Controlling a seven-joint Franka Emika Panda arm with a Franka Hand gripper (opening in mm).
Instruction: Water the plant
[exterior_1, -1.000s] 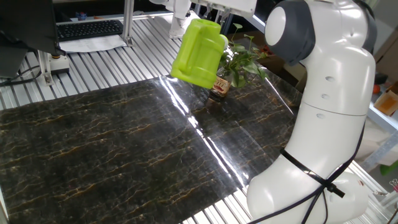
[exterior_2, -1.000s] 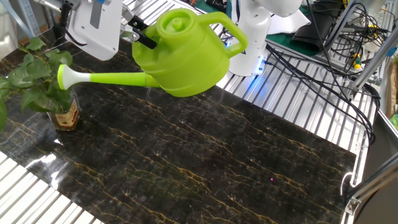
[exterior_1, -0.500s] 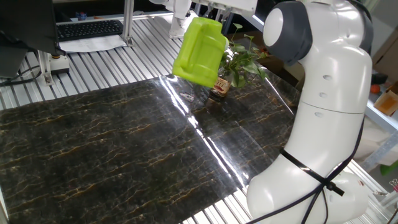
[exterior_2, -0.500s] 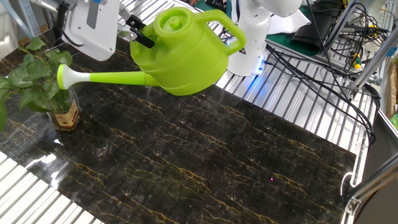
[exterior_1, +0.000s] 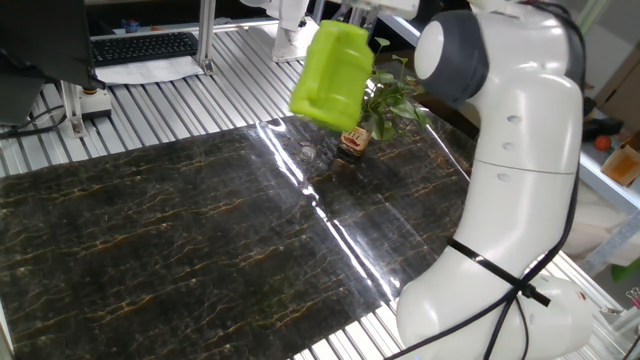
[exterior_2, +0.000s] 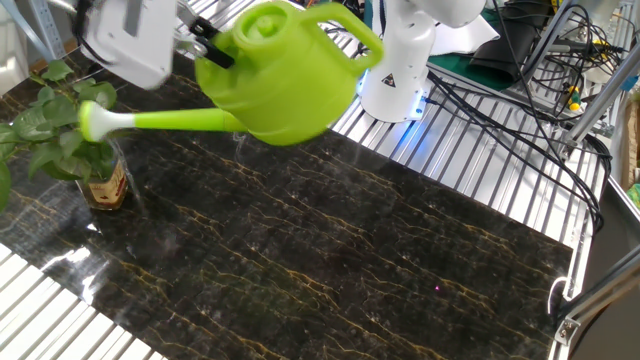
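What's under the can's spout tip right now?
The plant: the watering can's spout tip hangs over its leaves, above the jar. Any water flow cannot be seen.

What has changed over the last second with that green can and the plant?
The can, held up in the air by the pincer, has drifted a little closer to the plant, so its spout tip now reaches in among the leaves. Nothing was grabbed or released. The plant in its jar has not moved.
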